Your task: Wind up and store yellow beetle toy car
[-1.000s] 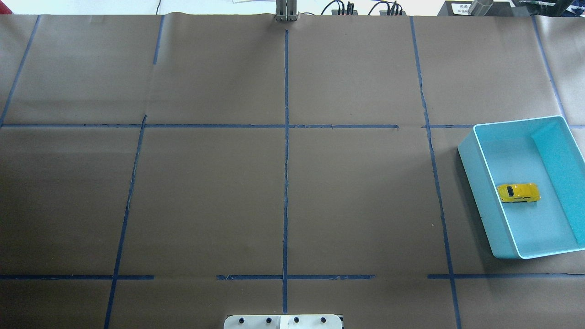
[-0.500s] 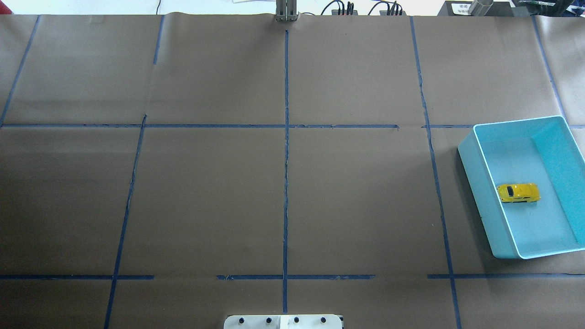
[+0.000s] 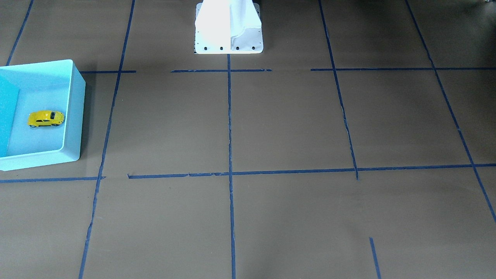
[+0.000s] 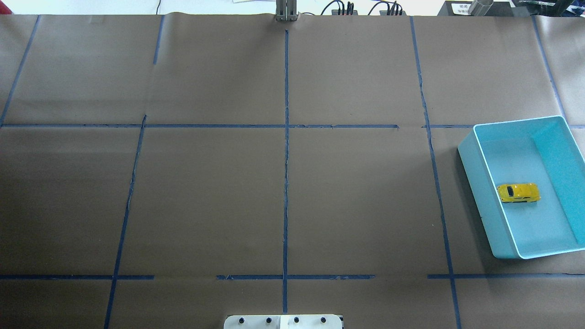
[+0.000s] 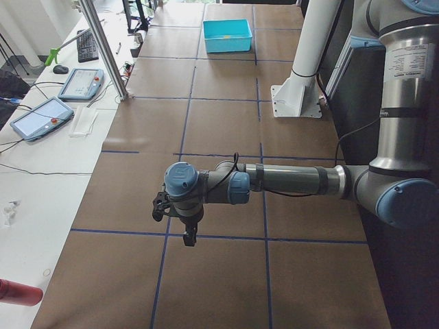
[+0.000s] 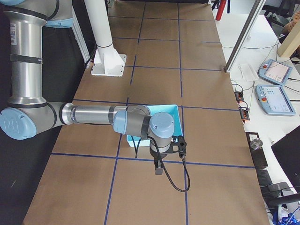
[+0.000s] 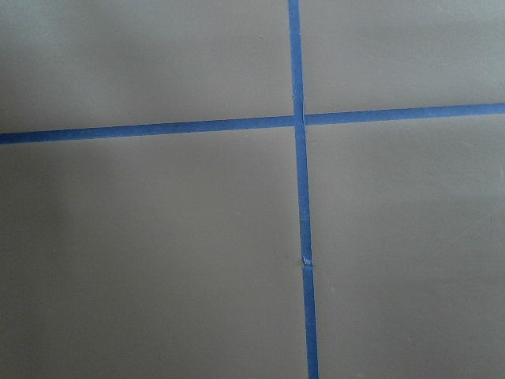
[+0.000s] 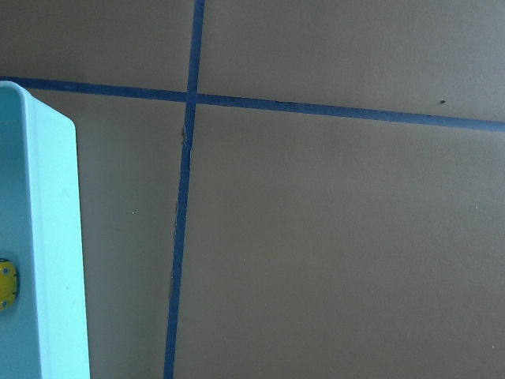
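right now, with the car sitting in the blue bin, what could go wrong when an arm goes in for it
1. The yellow beetle toy car sits close to the teal bin wall on the table-centre side, so a finger coming down on that side may strike the rim instead of clearing it.
2. The car stands on its wheels, so a glancing touch could roll it away along the bin floor.

Car [image 8: 6, 286] cut off in R wrist cam; bin [image 6: 175, 113] mostly behind R arm [image 6: 93, 114]. L gripper [image 5: 188, 238], R gripper [image 6: 159, 169]: too small to judge.
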Controlling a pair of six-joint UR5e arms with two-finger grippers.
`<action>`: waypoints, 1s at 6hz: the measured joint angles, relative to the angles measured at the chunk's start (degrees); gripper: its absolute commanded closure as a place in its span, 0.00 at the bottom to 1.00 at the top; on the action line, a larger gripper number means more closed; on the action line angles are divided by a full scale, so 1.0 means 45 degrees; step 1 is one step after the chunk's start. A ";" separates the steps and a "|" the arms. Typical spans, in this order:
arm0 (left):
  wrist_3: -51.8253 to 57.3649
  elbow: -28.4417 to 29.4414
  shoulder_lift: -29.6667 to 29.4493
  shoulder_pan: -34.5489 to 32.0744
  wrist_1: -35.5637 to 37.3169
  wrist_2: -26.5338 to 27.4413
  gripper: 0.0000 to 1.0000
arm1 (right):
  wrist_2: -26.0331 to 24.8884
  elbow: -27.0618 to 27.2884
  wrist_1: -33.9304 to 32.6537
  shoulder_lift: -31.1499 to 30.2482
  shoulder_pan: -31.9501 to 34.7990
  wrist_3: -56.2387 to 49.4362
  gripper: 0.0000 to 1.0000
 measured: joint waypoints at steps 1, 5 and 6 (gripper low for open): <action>0.0000 -0.0001 0.0001 0.0010 0.0000 0.0008 0.00 | 0.0000 -0.0010 0.0076 0.0002 -0.0002 -0.0006 0.00; -0.0006 0.0136 0.0002 0.0015 -0.0018 0.0028 0.00 | -0.0035 -0.0017 0.0110 -0.0017 -0.0002 0.0044 0.00; -0.0009 0.0163 0.0002 0.0015 -0.0019 0.0031 0.00 | -0.0038 -0.0017 0.0113 -0.0018 -0.0002 0.0054 0.00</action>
